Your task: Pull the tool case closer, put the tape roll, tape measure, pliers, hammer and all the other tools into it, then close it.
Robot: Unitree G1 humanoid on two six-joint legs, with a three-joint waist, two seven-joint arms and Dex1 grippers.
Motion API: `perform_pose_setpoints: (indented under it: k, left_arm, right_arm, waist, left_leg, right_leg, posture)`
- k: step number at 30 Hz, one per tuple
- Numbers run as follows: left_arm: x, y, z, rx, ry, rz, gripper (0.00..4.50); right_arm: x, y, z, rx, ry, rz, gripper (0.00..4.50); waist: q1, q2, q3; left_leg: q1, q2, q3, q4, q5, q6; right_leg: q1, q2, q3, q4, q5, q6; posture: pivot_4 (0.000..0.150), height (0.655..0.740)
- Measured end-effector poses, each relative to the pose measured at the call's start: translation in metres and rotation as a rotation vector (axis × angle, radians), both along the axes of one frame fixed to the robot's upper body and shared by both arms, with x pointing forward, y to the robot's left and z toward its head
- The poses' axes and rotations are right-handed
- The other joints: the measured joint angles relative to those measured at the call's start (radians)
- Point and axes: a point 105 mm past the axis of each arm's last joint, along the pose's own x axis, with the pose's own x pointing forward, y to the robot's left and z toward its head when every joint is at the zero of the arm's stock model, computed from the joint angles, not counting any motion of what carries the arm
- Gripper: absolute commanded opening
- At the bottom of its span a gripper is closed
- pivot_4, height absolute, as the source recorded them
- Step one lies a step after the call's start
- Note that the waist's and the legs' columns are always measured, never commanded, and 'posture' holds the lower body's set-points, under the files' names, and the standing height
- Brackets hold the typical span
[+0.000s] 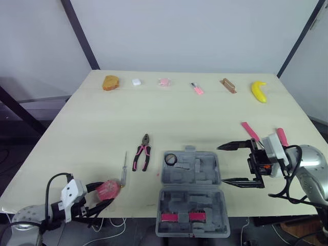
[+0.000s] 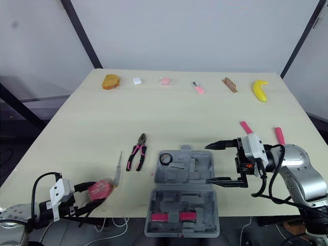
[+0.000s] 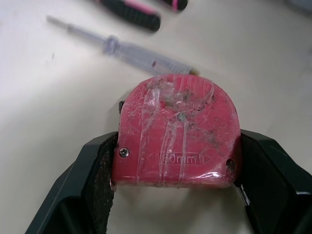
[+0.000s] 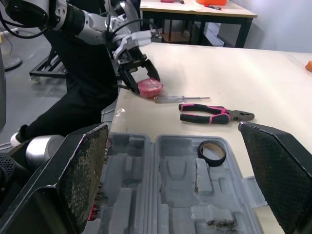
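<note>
Gripping the red tape measure (image 1: 108, 189), the left gripper (image 1: 114, 193) has its fingers clamped on both flanks, well left of the tool case (image 1: 200, 179); I judge this a hold for carrying it across. The case lies open with the tape roll (image 1: 170, 159) seated in its far tray. The right gripper (image 1: 221, 164) hangs just right of the case, fingers wide apart and empty. Pliers (image 1: 142, 152) and screwdriver (image 1: 124, 169) lie left of the case, unpacked.

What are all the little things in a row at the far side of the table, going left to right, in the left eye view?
Orange-brown lump → small white object → pale pink object → thin pink item → brown block → yellow banana.
</note>
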Motion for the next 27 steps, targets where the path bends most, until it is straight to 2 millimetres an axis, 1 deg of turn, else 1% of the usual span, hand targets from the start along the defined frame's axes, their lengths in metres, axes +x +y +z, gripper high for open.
perform_pose_setpoints:
  k: [1, 2, 3, 4, 5, 6, 8, 11, 14, 15, 18, 19, 20, 21, 22, 24, 25, 27]
  left_arm:
    - [0.004, -0.002, 0.007, -0.003, -0.018, -0.02, 3.12]
    - [0.012, -0.004, 0.019, -0.007, -0.039, -0.049, 3.12]
    - [0.023, -0.007, 0.04, 0.001, -0.083, -0.091, 3.12]
    - [0.025, -0.007, 0.045, 0.005, -0.095, -0.102, 3.12]
    - [0.033, -0.016, 0.065, 0.008, -0.118, -0.173, 3.12]
    - [0.036, -0.021, 0.072, 0.011, -0.129, -0.202, 3.12]
    - [0.046, -0.045, 0.092, 0.01, -0.155, -0.324, 3.12]
    - [0.056, -0.081, 0.111, -0.007, -0.181, -0.446, 3.12]
    - [0.062, -0.112, 0.116, -0.053, -0.178, -0.525, 3.12]
    - [0.066, -0.129, 0.117, -0.085, -0.179, -0.557, 3.12]
    - [0.069, -0.163, 0.115, -0.127, -0.169, -0.64, 3.12]
    - [0.072, -0.174, 0.117, -0.151, -0.173, -0.653, 3.12]
    - [0.074, -0.191, 0.121, -0.169, -0.189, -0.688, 3.12]
    - [0.074, -0.193, 0.122, -0.172, -0.193, -0.696, 3.12]
    - [0.077, -0.201, 0.124, -0.166, -0.201, -0.711, 3.12]
    - [0.083, -0.22, 0.129, -0.168, -0.241, -0.746, 3.12]
    - [0.085, -0.232, 0.131, -0.161, -0.258, -0.774, 3.12]
    - [0.086, -0.245, 0.132, -0.148, -0.275, -0.81, 3.12]
  right_arm:
    - [0.0, 0.0, 0.0, 0.0, 0.002, -0.001, 4.5]
    - [0.0, 0.0, 0.0, 0.002, 0.013, -0.004, 4.5]
    - [0.001, 0.0, -0.001, 0.007, 0.034, -0.01, 4.5]
    - [0.001, 0.0, -0.001, 0.009, 0.039, -0.012, 4.5]
    - [0.002, 0.001, 0.0, 0.025, 0.075, -0.031, 4.5]
    - [0.002, 0.002, 0.0, 0.028, 0.084, -0.036, 4.5]
    - [0.005, 0.004, 0.002, 0.048, 0.135, -0.069, 4.5]
    - [0.008, 0.004, 0.002, 0.057, 0.206, -0.118, 4.5]
    - [0.01, 0.002, 0.0, 0.055, 0.272, -0.182, 4.5]
    - [0.011, -0.002, -0.005, 0.043, 0.31, -0.227, 4.5]
    - [0.011, -0.005, -0.019, 0.0, 0.401, -0.309, 4.5]
    - [0.011, -0.007, -0.025, -0.024, 0.432, -0.349, 4.5]
    - [0.012, -0.009, -0.031, -0.051, 0.474, -0.403, 4.5]
    - [0.012, -0.009, -0.032, -0.056, 0.478, -0.412, 4.5]
    - [0.011, -0.01, -0.034, -0.055, 0.529, -0.436, 4.5]
    - [0.01, -0.009, -0.034, -0.032, 0.64, -0.459, 4.5]
    - [0.009, -0.006, -0.029, 0.004, 0.7, -0.45, 4.5]
    - [0.007, 0.0, -0.019, 0.049, 0.767, -0.424, 4.5]
  waist:
    - [0.002, 0.0, 0.0]
    - [0.005, 0.0, 0.0]
    - [0.007, -0.001, 0.0]
    - [0.007, -0.001, 0.0]
    - [0.007, 0.0, 0.0]
    - [0.007, 0.0, 0.0]
    - [0.008, 0.0, 0.001]
    - [0.009, 0.0, 0.001]
    - [0.005, 0.0, 0.001]
    - [0.006, 0.0, 0.001]
    - [0.008, 0.0, 0.001]
    - [0.009, 0.0, 0.001]
    - [0.009, 0.0, 0.001]
    - [0.006, 0.0, 0.001]
    - [0.001, 0.0, 0.001]
    - [0.003, 0.0, 0.001]
    - [0.004, 0.0, 0.001]
    - [0.002, 0.0, 0.001]
  left_leg:
    - [0.0, 0.0, 0.0, 0.0, 0.0, 0.0]
    - [-0.001, 0.0, 0.0, 0.001, 0.0, 0.0]
    - [-0.001, 0.0, -0.001, 0.002, 0.0, 0.0]
    - [-0.001, 0.0, 0.0, 0.002, 0.0, 0.0]
    - [-0.001, 0.0, 0.0, 0.002, 0.0, 0.0]
    - [-0.001, 0.0, 0.0, 0.002, 0.0, 0.0]
    - [-0.001, -0.001, 0.0, 0.002, 0.0, 0.0]
    - [-0.001, -0.001, 0.0, 0.002, 0.0, 0.0]
    - [-0.001, -0.001, 0.0, 0.002, 0.0, 0.0]
    - [-0.001, -0.001, 0.0, 0.002, 0.0, 0.0]
    - [-0.002, -0.001, -0.001, 0.003, 0.0, 0.0]
    - [-0.002, -0.001, -0.001, 0.003, 0.0, 0.0]
    - [-0.002, -0.001, -0.001, 0.004, 0.0, 0.0]
    - [-0.002, -0.001, -0.001, 0.004, 0.0, 0.0]
    - [-0.002, -0.001, -0.002, 0.004, 0.0, 0.0]
    - [-0.003, -0.001, -0.002, 0.005, 0.0, 0.0]
    - [-0.003, -0.002, -0.002, 0.006, 0.0, 0.0]
    - [-0.003, -0.002, -0.002, 0.006, 0.0, 0.0]
  right_leg:
    - [0.0, 0.0, -0.001, 0.0, 0.0, 0.0]
    - [0.0, 0.0, -0.001, 0.001, 0.0, 0.0]
    - [0.0, 0.0, -0.002, 0.002, 0.0, 0.0]
    - [0.0, 0.0, -0.001, 0.002, 0.0, 0.0]
    - [0.0, 0.0, 0.0, 0.002, 0.0, 0.0]
    - [0.0, 0.0, 0.0, 0.002, 0.0, 0.0]
    - [0.0, 0.0, 0.0, 0.002, 0.0, 0.0]
    - [0.0, 0.001, 0.001, 0.002, 0.0, 0.0]
    - [0.0, 0.002, 0.001, 0.003, 0.0, 0.0]
    - [0.0, 0.002, 0.001, 0.003, 0.0, 0.0]
    - [0.0, 0.002, 0.001, 0.003, 0.0, 0.0]
    - [0.0, 0.003, 0.001, 0.003, 0.0, 0.0]
    - [0.0, 0.003, 0.001, 0.003, 0.0, 0.0]
    - [0.0, 0.003, 0.002, 0.003, 0.0, 0.0]
    - [0.0, 0.004, 0.002, 0.003, 0.0, 0.0]
    - [0.0, 0.004, 0.002, 0.003, 0.0, 0.0]
    - [0.0, 0.004, 0.002, 0.003, 0.0, 0.0]
    - [0.0, 0.004, 0.002, 0.003, 0.0, 0.0]
  posture:
    - [0.15, 0.74]
    - [0.15, 0.74]
    - [0.15, 0.74]
    - [0.15, 0.74]
    - [0.15, 0.74]
    - [0.15, 0.74]
    - [0.15, 0.74]
    - [0.15, 0.74]
    - [0.15, 0.74]
    - [0.15, 0.74]
    - [0.15, 0.74]
    - [0.15, 0.74]
    - [0.15, 0.74]
    - [0.15, 0.74]
    - [0.15, 0.74]
    - [0.15, 0.74]
    - [0.15, 0.74]
    - [0.15, 0.74]
